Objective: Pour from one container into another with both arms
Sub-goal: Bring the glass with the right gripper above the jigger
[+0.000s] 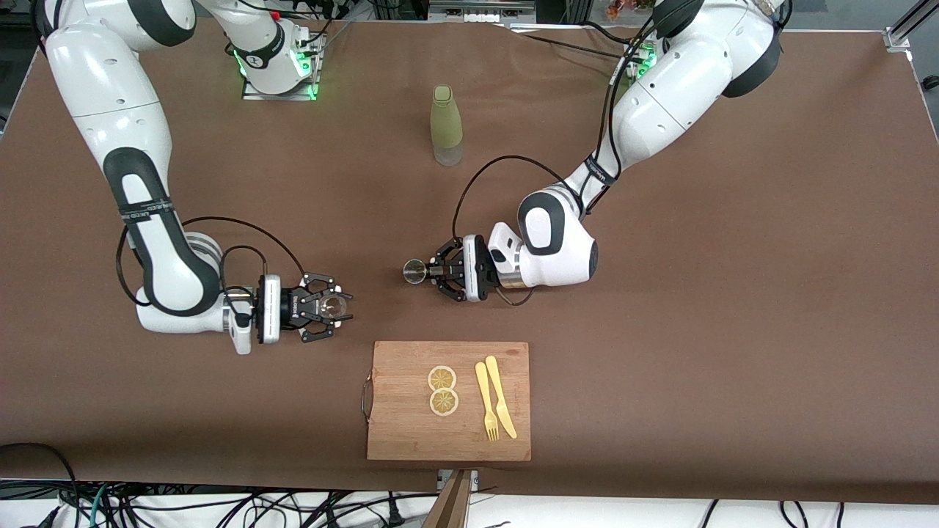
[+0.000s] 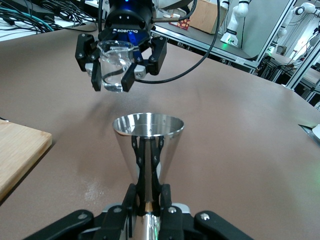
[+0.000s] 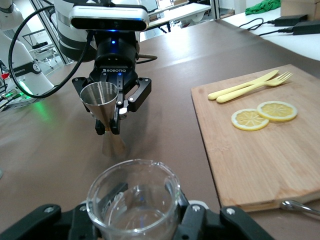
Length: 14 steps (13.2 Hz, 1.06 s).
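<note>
— Brown cloth covers the whole table (image 1: 697, 330), with lab benches and cables at the edges. What's on it?

— A wooden cutting board (image 1: 396, 433) at the near edge, carrying two lemon slices (image 1: 442, 389) and a yellow plastic fork (image 1: 485, 402) and knife (image 1: 501, 396). A green bottle (image 1: 446, 125) stands upright well away, up toward the arms' bases.

— And the arms?

— The left gripper (image 1: 433, 271) is over the table between bottle and board, fingers clamped on the lower half of a steel jigger (image 2: 148, 150), which is upright with its wide mouth up. The right gripper (image 1: 339, 306) is over the table toward the right arm's end, just above the board's corner in the front view, fingers closed around a small clear glass beaker (image 3: 134, 202), also upright.

— So how far along is the pour?

— Both vessels look lifted and face each other, but they're still apart, and neither is tilted. I'd judge the picking up done and the pouring not begun.

— Anything in either one?

— The jigger's inside shows only bare metal from the left wrist view; the beaker's contents I can't tell, clear on clear. Left to do: bring the rims together, then tip one over the other.
</note>
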Available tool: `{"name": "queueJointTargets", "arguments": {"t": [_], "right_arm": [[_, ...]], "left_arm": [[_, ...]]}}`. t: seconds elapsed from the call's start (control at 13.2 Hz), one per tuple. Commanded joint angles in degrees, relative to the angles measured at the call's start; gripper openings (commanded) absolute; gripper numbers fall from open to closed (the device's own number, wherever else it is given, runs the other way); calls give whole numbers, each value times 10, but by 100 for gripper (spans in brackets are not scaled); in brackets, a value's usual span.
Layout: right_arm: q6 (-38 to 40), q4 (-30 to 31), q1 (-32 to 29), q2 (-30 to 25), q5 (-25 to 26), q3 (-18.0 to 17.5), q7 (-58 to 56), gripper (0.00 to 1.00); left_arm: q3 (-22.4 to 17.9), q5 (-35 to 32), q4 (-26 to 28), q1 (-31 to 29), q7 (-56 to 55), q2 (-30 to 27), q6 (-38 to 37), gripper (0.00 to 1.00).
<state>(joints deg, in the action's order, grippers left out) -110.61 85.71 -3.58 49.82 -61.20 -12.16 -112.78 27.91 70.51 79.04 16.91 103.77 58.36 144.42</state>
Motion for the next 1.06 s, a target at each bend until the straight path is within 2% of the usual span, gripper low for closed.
{"name": "queueJointTargets", "arguments": {"t": [0.0,0.38,0.46,0.61,0.91,0.99], "right_arm": [[-5,-5,-4,-4,24,-22,40,42],[-5,-8,-5,-11,80,-51,99,42],[-3,-30,-5,-13,94,-59,115,42],[3,-49,-5,-13,145,-74,162,42],[0,-53,-4,-13,162,-95,186,42],[-3,-54,-3,-13,184,-103,200,42]], "left_arm": [[-5,23,-22,12,8,10,3,0],[-6,23,-40,15,8,23,7,0],[-9,23,-41,15,6,23,9,0],[-12,23,-42,16,6,23,13,0],[-12,23,-54,21,6,39,29,0],[-12,23,-54,21,6,39,29,0]]}}
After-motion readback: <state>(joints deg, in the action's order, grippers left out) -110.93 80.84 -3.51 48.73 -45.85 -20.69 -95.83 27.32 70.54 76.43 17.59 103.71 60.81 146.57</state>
